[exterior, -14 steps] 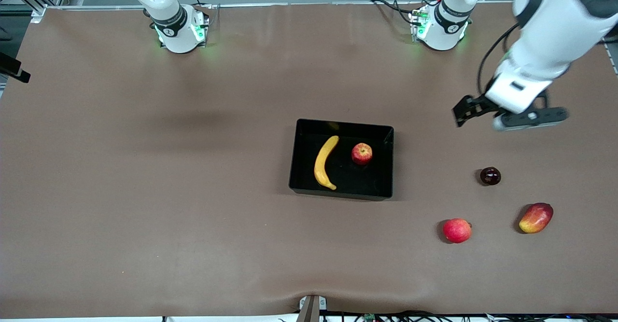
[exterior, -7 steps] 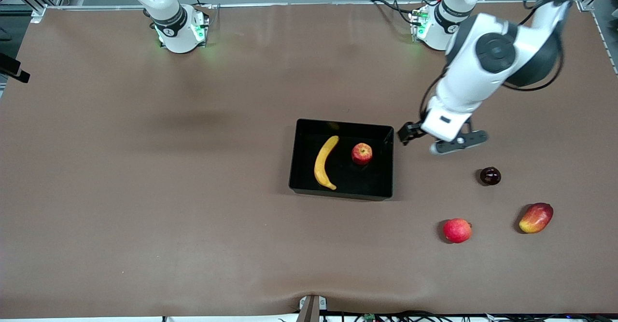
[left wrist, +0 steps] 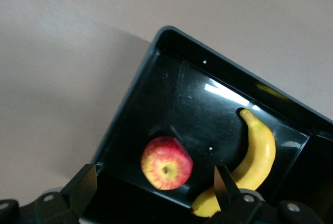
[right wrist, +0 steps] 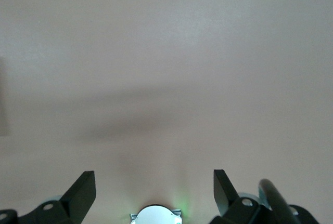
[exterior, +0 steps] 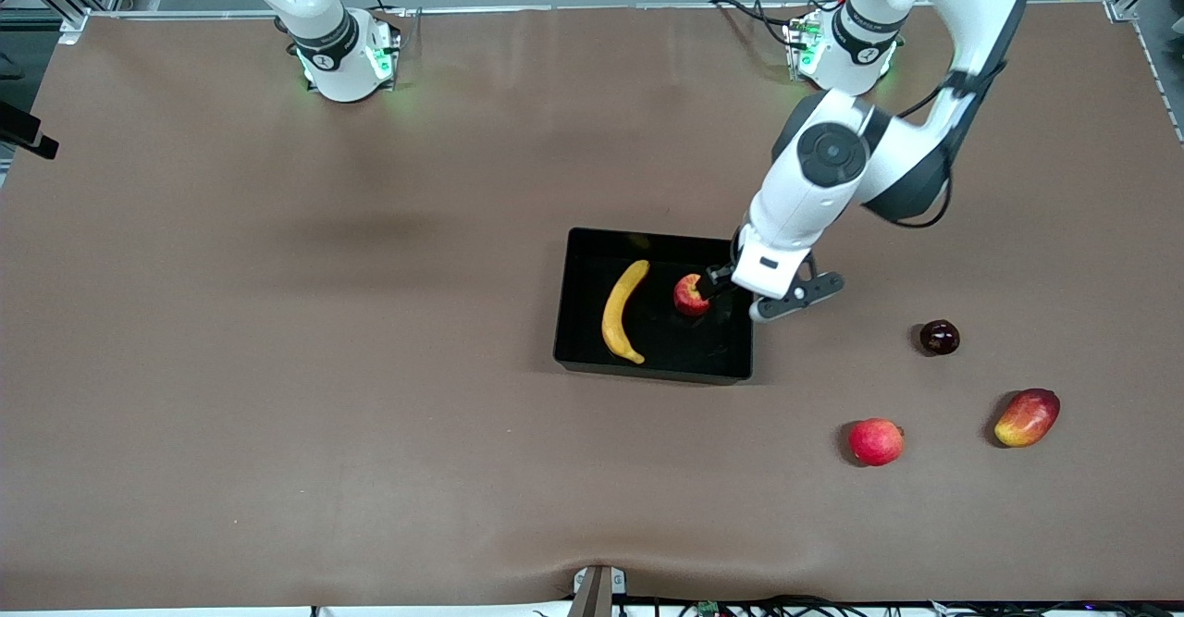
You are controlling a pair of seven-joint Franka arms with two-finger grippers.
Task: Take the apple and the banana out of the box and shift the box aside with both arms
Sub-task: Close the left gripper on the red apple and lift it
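Note:
The black tray (exterior: 647, 372) sits mid-table. The yellow banana (exterior: 622, 310) and the small red apple with yellowish patches (exterior: 687, 294) lie inside it. My left gripper (exterior: 717, 284) hangs open and empty over the tray's wall toward the left arm's end, still well above the apple. In the left wrist view the apple (left wrist: 166, 162) shows between the open fingers of the left gripper (left wrist: 155, 174), with the banana (left wrist: 257, 156) and the tray's wall (left wrist: 130, 115) around it. My right gripper (right wrist: 154, 178) is open over bare table and is out of the front view.
A pink-red apple (exterior: 875, 441), a red-and-yellow mango (exterior: 1027, 417) and a small dark fruit (exterior: 939, 337) lie on the table toward the left arm's end. The right arm's base (exterior: 347, 62) stands at the table's edge.
My left arm has swung from over the left arm's end of the table to the tray and come down partway, still well above the apple. The fruits and the tray have not moved.

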